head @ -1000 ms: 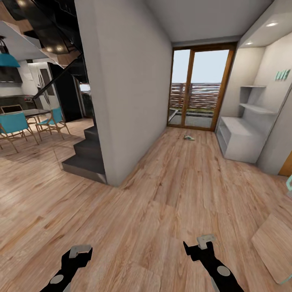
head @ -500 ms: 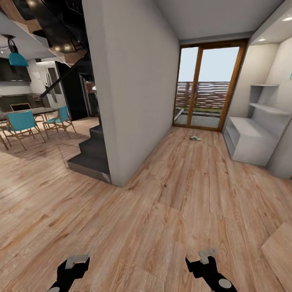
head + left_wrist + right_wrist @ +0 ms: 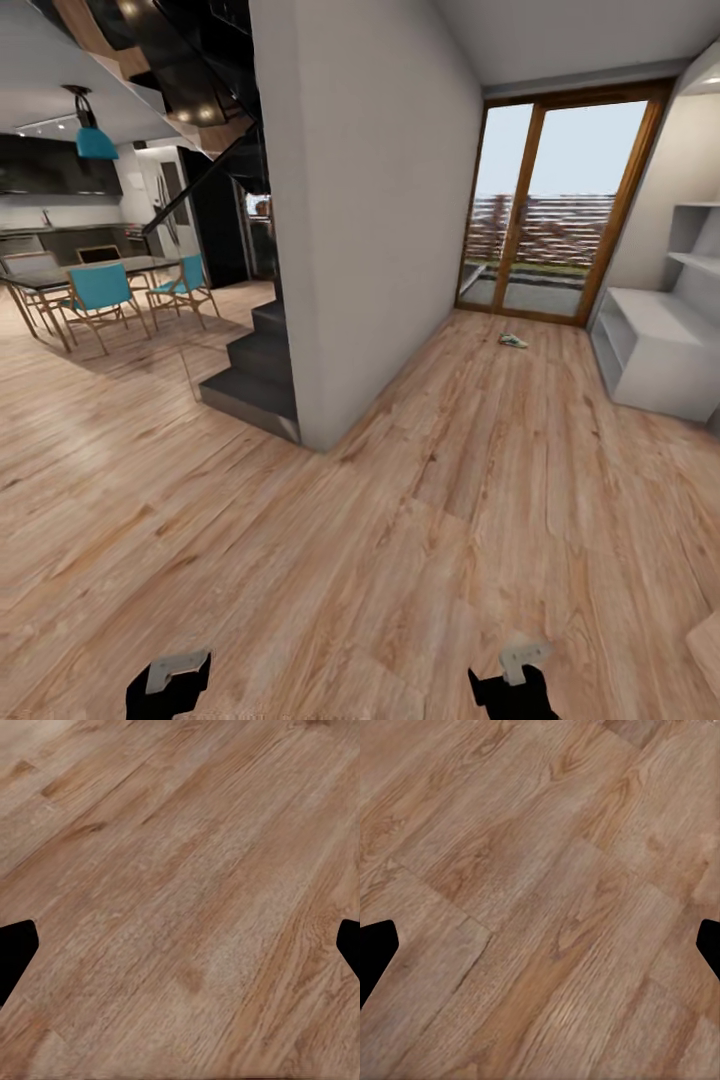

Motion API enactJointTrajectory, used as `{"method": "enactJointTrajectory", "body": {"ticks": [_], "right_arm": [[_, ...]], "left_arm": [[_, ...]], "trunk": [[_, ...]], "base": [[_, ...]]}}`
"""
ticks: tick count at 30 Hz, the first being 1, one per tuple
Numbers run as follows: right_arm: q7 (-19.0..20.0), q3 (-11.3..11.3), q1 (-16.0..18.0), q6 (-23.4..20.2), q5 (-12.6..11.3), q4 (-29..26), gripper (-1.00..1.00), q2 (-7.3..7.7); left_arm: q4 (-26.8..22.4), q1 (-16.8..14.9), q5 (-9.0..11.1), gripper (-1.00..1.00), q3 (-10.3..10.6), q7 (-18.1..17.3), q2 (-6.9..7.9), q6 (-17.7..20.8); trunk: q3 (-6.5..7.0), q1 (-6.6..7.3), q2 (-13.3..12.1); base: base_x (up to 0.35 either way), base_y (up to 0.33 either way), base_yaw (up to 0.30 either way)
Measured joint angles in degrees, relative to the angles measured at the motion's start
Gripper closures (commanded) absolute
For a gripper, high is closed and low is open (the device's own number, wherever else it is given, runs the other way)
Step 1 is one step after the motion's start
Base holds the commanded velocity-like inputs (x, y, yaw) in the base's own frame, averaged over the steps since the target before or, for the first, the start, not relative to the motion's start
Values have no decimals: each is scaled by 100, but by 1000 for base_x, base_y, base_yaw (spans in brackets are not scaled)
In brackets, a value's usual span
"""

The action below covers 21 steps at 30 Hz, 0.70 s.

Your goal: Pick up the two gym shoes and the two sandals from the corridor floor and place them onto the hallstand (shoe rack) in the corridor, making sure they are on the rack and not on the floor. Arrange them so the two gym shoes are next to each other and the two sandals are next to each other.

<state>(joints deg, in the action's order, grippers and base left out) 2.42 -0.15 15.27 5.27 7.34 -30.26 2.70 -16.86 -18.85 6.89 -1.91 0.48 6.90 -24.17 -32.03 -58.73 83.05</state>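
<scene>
Since a second ago your view swung left; hallstand (image 3: 655, 345) slid toward frame's right edge. One gym shoe (image 3: 512, 340) lay on corridor floor (image 3: 420, 520) by glass door (image 3: 545, 210); nothing racked yet. Left gripper (image 3: 180, 945) and right gripper (image 3: 540, 945) stood spread, empty.

- Your left gripper (image 3: 168, 682): black angular body, matte, with a pale grey block on top; grey piece looks flat and slightly wedge-shaped.
- Your right gripper (image 3: 516, 678): same black body, same pale grey cap, the cap showing a small notch on its upper edge.
- Your left wrist view: two solid black fingertips (image 3: 15, 954) at opposite edges, each a blunt angled point, no markings visible.
- Your right wrist view: same pair of black fingertips (image 3: 376, 952), plain, flat-shaded, no screws or cables visible.
- Render is low detail; finer surface features can't be told.
</scene>
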Motion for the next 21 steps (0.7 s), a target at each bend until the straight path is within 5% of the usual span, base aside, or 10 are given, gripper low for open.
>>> {"method": "enactJointTrajectory", "body": {"ticks": [7, 21], "right_arm": [[-331, 0, 0, 1033, -18, 843, -100, -20], [-384, -5, 0, 1391, -35, 1131, -100, -67]], "left_arm": [[10, 142, 185, -100, 0, -12, -4, -58], [11, 175, 208, -100, 12, -87, -18, -71]], "trunk": [[-43, 0, 0], [-128, 0, 0]], "base": [[0, 0, 207], [0, 0, 208]]}}
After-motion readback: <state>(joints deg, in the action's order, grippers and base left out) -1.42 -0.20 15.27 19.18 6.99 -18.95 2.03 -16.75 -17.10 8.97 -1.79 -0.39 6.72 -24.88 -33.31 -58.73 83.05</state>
